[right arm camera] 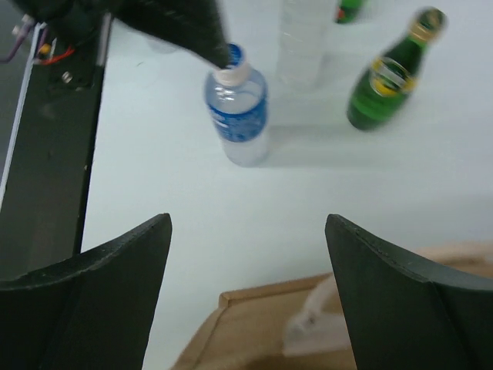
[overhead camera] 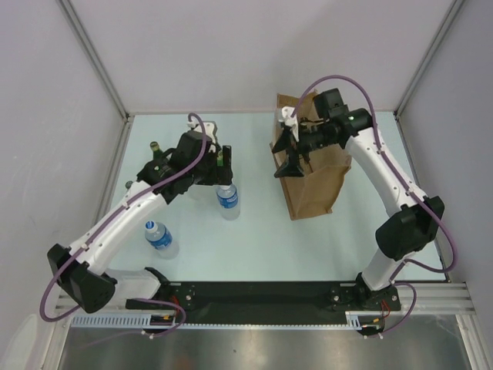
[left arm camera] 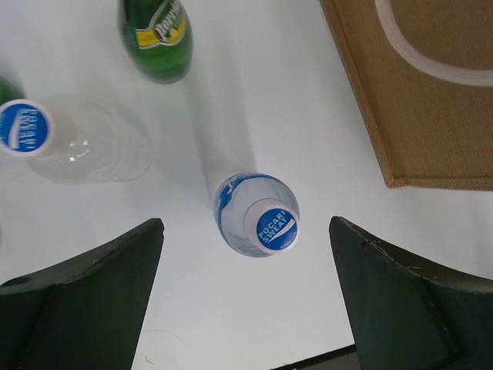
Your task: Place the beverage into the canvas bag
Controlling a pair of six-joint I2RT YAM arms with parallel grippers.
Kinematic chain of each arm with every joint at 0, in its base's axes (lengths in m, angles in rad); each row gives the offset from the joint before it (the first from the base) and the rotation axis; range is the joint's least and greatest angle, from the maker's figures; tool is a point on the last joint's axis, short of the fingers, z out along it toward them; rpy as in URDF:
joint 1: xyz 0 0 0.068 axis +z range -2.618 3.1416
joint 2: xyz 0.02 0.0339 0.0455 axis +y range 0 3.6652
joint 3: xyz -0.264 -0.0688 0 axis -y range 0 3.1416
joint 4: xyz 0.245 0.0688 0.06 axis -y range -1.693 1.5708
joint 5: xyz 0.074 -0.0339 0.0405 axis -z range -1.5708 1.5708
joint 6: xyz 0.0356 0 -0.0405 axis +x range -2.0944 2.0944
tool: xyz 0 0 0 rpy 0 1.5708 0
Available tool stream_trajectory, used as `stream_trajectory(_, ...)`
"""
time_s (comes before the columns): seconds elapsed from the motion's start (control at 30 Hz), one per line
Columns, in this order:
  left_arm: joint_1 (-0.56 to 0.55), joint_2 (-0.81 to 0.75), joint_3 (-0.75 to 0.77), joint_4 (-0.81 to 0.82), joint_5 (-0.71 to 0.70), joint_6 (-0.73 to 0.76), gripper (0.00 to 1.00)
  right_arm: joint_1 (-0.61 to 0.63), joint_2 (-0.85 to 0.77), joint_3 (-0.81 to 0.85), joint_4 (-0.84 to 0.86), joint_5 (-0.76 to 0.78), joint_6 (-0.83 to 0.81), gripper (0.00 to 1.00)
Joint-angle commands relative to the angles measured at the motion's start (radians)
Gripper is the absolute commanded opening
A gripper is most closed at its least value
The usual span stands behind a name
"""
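Left gripper (left arm camera: pixel 245 221) spread wide, over upright Pocari Sweat bottle (left arm camera: pixel 256 216) (blue-and-white cap) on the desk (overhead camera: pixel 254 247); right gripper (right arm camera: pixel 247 218) likewise spread, above canvas bag (overhead camera: pixel 316 185) edge

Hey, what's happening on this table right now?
Two robot arms are working on getting a drink into a bag. The left tool is open, poised right above a capped water bottle, not yet gripping it. The right tool is open over the rim of the canvas bag, holding nothing. A green bottle and a second water bottle stand nearby.
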Motion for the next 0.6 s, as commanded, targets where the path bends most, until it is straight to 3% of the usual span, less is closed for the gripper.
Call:
stream_trajectory(0.0, -0.002, -0.095, 0.054, 0.005, -0.132, -0.027, 0.96, 0.118, -0.029, -0.032, -0.097, -0.085, -0.293, 0.87)
stream_trajectory(0.1, 0.002, -0.113, 0.062, -0.007, -0.175, -0.049, 0.98, 0.165, 0.015, -0.031, -0.068, -0.067, -0.332, 0.89)
stream_trajectory(0.57, 0.068, -0.32, -0.053, -0.013, -0.282, -0.17, 1.0, 0.315, 0.204, 0.045, 0.258, 0.033, -0.047, 0.89)
